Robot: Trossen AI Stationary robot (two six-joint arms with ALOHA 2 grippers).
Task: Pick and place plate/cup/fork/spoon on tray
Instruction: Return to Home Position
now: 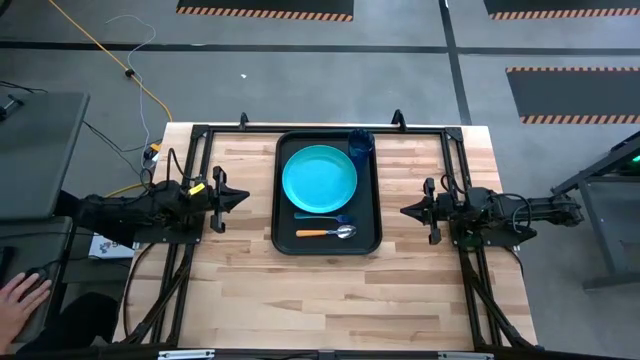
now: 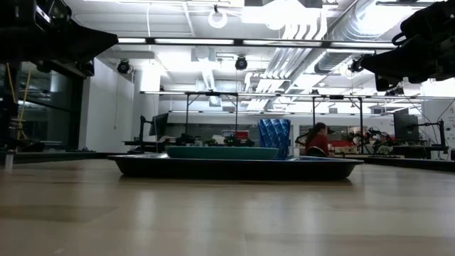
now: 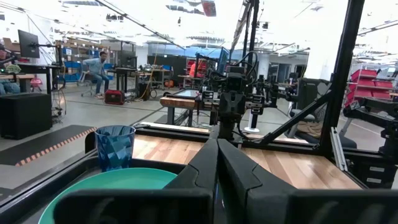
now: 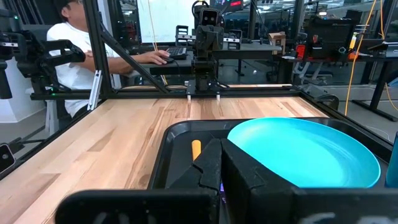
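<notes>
Left tool [image 1: 240, 197] is closed on nothing, its fingers meeting at a point. It is held above the wooden bench [image 1: 300, 300] near the left rim of the large black rectangular tray [image 1: 279, 200]. Right tool [image 1: 405, 211] is likewise closed and empty, facing it from the opposite side, near the right rim. Both point inward at the tray and touch nothing, which reads as a parked posture rather than an approach. Round turquoise plastic plate [image 1: 319, 178] lies flat in the tray's middle, filling most of its width. Small dark blue translucent cup [image 1: 361, 143] stands upright in the far right corner, just beside the plate's rim; contact cannot be confirmed. Blue-handled plastic fork [image 1: 322, 217] and orange-handled spoon with a silver bowl [image 1: 327, 232] lie parallel across the near end, the spoon nearest the rim. Both lie off the plate, so each rests flat. Judgement: all four items are loaded, nothing is left to place, and the arms are already at rest.
</notes>
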